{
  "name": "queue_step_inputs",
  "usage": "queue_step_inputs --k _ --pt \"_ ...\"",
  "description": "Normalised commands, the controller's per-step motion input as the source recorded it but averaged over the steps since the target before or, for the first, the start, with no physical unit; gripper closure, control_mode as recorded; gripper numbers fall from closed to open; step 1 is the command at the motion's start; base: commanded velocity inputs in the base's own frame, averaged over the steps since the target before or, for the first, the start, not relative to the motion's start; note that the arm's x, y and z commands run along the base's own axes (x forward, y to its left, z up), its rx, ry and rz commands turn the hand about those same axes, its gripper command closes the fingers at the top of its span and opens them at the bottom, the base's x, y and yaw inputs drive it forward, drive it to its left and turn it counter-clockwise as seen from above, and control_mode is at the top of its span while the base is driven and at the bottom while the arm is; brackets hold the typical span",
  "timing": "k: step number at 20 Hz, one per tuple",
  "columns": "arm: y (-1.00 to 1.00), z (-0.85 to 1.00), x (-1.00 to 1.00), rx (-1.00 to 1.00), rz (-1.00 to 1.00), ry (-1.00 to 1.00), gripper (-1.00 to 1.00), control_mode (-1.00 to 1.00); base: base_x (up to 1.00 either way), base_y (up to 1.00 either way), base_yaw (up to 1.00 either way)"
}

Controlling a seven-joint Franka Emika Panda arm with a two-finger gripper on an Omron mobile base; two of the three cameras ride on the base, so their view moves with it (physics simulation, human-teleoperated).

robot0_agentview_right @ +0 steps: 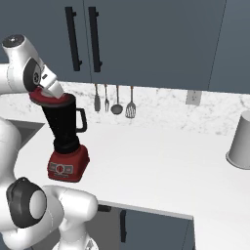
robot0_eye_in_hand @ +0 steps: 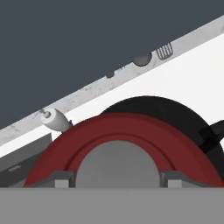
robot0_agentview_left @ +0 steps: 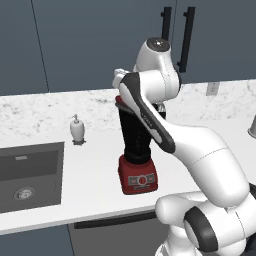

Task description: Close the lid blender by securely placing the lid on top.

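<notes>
- Lid (robot0_eye_in_hand: 127,131) handling: we judge this flat red disc to be rigid and light, so it should need little clamping force; its smooth plastic-looking face may slip if taken by the rim.
- Take-hold point: the grey knob (robot0_eye_in_hand: 117,164) at the disc's centre is the natural grasp, and in the hand view our gripper (robot0_eye_in_hand: 117,180) has a fingertip pressed against each side of it, held wide apart around the broad knob.
- Position of the lid: it sits directly under the gripper, carried high above the tabletop (robot0_agentview_right: 161,156). In the right base view the lid (robot0_agentview_right: 43,99) is tilted and overlaps the near side of the jar's mouth; we cannot tell whether it touches the rim.
- Position of the blender (robot0_agentview_right: 66,141): the dark jar stands upright just below and slightly beyond the gripper, its black handle (robot0_agentview_right: 81,119) off to one side, its red base on the tabletop.
- Offset: in the hand view the jar's mouth (robot0_eye_in_hand: 175,109) shows past the lid's far edge, so we judge the disc not yet centred.
- Caution: the tall jar on a small base may rock under a sideways push; we advise levelling the lid, then pressing straight down.
- Nearby item: a white soap dispenser (robot0_agentview_left: 77,129) stands well apart, toward the sink (robot0_agentview_left: 30,175).
</notes>
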Motion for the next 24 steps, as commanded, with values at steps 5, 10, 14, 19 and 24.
queue_step_inputs --k 5,10,14,19,24 --pt "-0.13 0.00 0.26 0.00 0.00 0.00 1.00 -1.00 0.00 0.00 0.00" --pt "-0.08 0.00 0.12 0.00 -0.01 0.00 1.00 -1.00 0.00 0.00 0.00" --pt "-0.04 0.00 0.11 0.00 -0.02 -0.04 1.00 -1.00 0.00 0.00 0.00" --pt "0.00 0.03 0.02 -0.02 -0.02 -0.12 1.00 -1.00 0.00 0.00 0.00" --pt "0.00 0.13 0.00 -0.07 -0.01 -0.17 1.00 -1.00 0.00 0.00 0.00"
